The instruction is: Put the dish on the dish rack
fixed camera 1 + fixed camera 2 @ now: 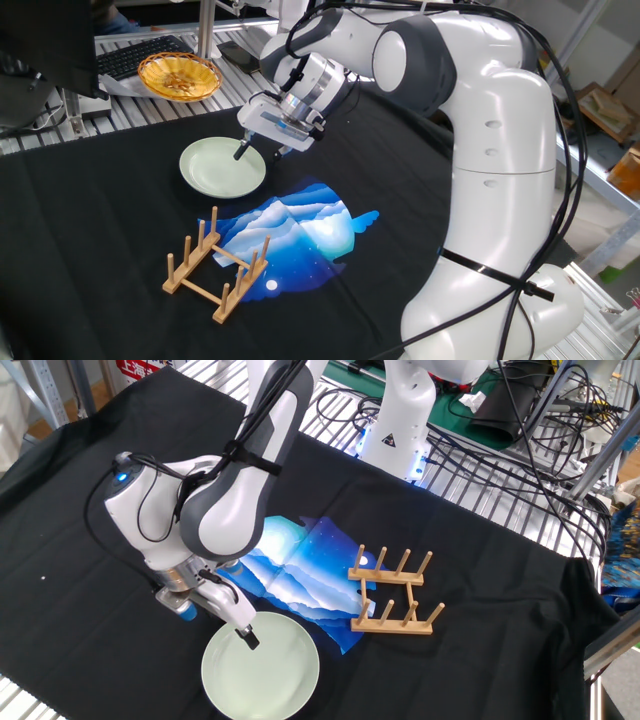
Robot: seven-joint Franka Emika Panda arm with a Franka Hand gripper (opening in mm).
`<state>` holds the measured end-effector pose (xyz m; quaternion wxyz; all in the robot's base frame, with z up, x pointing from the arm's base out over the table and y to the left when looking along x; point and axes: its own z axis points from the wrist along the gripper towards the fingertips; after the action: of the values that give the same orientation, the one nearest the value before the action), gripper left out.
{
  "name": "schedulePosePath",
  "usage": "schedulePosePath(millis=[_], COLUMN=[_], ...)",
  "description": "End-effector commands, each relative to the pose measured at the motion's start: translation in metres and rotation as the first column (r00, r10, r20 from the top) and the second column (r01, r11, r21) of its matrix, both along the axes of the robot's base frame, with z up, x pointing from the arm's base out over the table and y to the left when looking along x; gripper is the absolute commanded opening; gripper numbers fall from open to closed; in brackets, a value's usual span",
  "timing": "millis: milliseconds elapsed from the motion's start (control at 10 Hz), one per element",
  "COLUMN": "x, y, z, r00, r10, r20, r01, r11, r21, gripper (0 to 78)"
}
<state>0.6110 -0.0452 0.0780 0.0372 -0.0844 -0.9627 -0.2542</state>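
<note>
Your gripper (252, 150) sits at the dish's (218, 168) rim, jaws open, dish flat on the cloth, dish rack (215, 266) well apart.

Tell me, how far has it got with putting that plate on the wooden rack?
Not far. Done: the arm has reached the plate, with its gripper at the plate's rim. In hand: it seems to be lining up a grasp; the jaws have not yet closed on the rim. Left: lifting the plate, which lies flat on the black cloth, and carrying it to the rack, which stands empty beside the blue picture.
</note>
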Motion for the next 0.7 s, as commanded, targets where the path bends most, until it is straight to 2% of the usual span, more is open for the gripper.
schedulePosePath(millis=[100,700], x=[0.0025,0.0025], y=[-0.0001,-0.0001], z=[0.0013,0.0009], r00=[1.0,0.999], r10=[-0.005,-0.009], r20=[0.025,0.041], r01=[0.005,0.008], r11=[1.0,1.0], r21=[0.022,0.027], gripper=[77.4,77.4])
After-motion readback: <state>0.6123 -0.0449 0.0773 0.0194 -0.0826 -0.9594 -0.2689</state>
